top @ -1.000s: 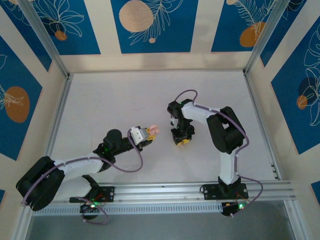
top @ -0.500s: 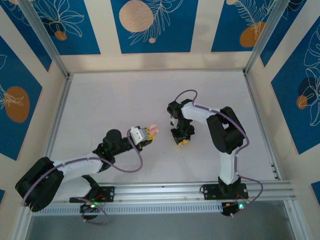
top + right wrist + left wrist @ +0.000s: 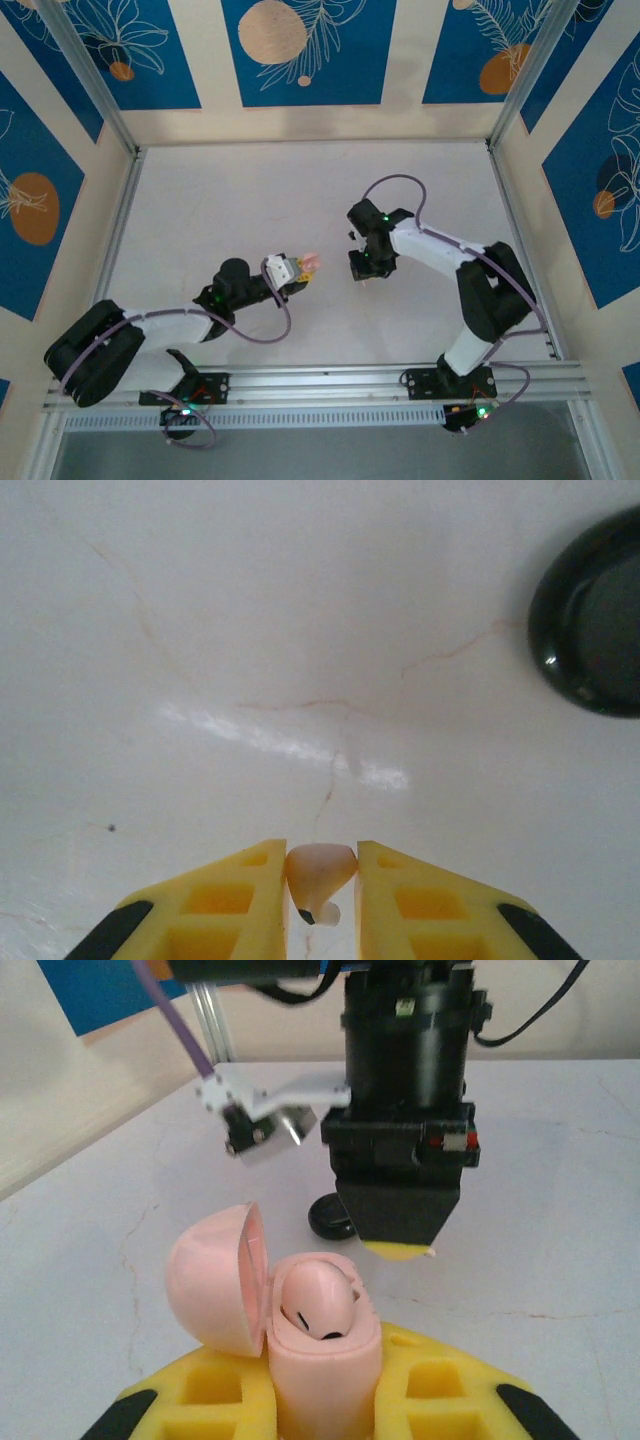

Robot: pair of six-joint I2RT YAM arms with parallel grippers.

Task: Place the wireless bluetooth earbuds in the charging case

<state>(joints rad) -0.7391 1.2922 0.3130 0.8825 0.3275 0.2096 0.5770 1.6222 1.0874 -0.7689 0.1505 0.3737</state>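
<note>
the left pincer (image 3: 325,1400) is clamping the pink case (image 3: 322,1355) between its yellow fingers (image 3: 180,1375), holding it upright left of the middle of the tabletop (image 3: 230,200). the case's lid (image 3: 212,1280) is hanging open to the left. one pink bud (image 3: 318,1302) is sitting inside the case, its rounded head showing at the opening.

the right pincer (image 3: 322,885) is pinching a second pink bud (image 3: 320,868) between its yellow fingertips (image 3: 265,900), the jaws drawn nearly together on it. the bud's narrow, dark-tipped end is showing at the bottom of the right wrist view. seen from the left wrist, this pincer is pointing down just beyond the open case, apart from it.

a black case (image 3: 590,620), round and glossy, is lying on the tabletop near the right pincer, behind it as the left wrist sees it. from above, the two pincers are facing each other near the middle of the tabletop, with a small gap between them.
</note>
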